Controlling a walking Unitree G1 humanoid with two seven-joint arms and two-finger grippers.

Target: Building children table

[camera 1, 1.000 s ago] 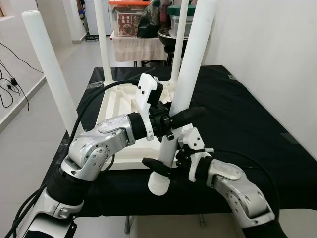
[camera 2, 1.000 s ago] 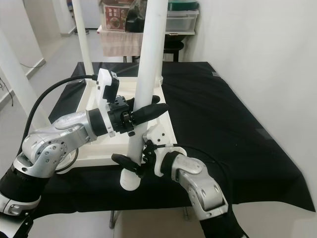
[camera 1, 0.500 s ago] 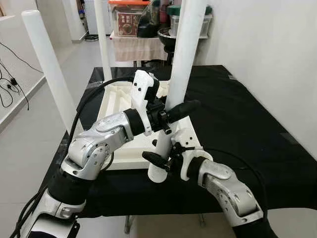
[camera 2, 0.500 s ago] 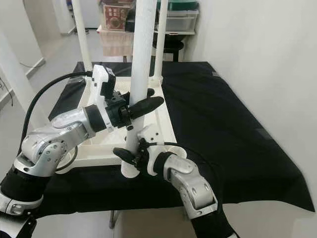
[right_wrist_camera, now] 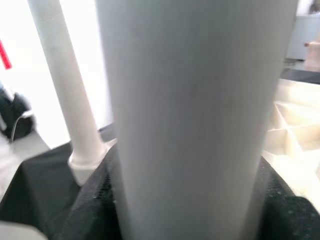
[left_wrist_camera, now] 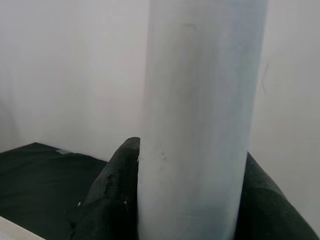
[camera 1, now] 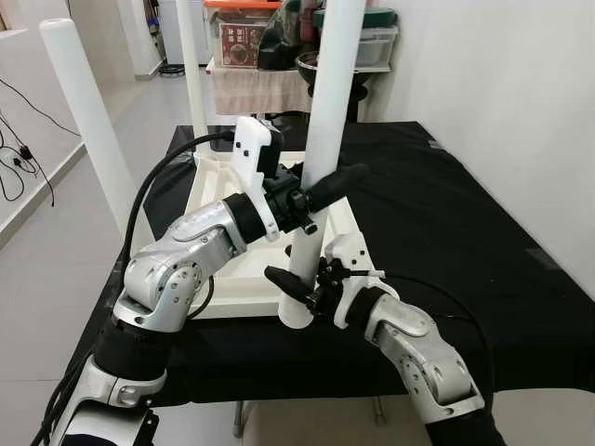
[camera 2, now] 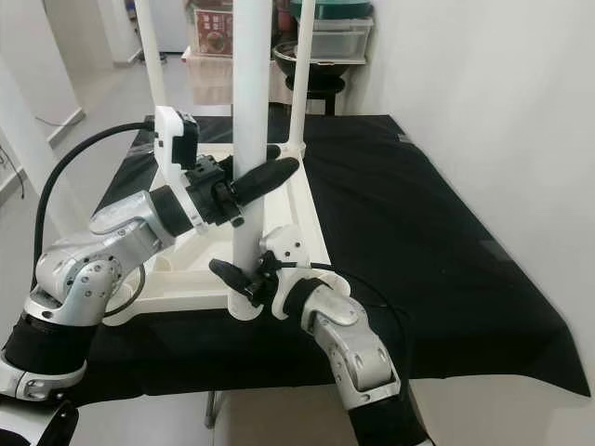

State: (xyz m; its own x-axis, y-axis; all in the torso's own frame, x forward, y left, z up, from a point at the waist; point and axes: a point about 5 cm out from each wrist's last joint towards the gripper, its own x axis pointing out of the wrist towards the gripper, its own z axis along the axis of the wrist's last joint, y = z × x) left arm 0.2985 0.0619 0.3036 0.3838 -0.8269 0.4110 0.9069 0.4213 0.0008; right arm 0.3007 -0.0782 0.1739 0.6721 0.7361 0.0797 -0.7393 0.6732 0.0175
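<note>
A white tabletop [camera 1: 346, 218] lies upside down on a black-covered work table [camera 1: 446, 214]. Three white legs stand on it: one near left [camera 1: 85, 121], one far left [camera 1: 191, 70] and one far right [camera 2: 299, 84]. A fourth white leg [camera 1: 323, 111] stands nearly upright, its lower end by the middle of the tabletop's near edge. My left gripper [camera 1: 335, 178] is shut on this leg at mid height, a black finger [left_wrist_camera: 112, 195] on each side. My right gripper [camera 1: 293, 283] is shut on the same leg [right_wrist_camera: 195, 115] just above its base.
A shelf with boxes and bowls [camera 1: 251, 42] stands behind the table. A white wall runs along the right. Open tiled floor lies to the left, with cables [camera 1: 19, 158] by the far left wall. Black cloth to the right of the tabletop is bare.
The held leg has swung from a rightward tilt to nearly upright. Both grippers moved left with it, its base still by the middle of the tabletop's near edge.
</note>
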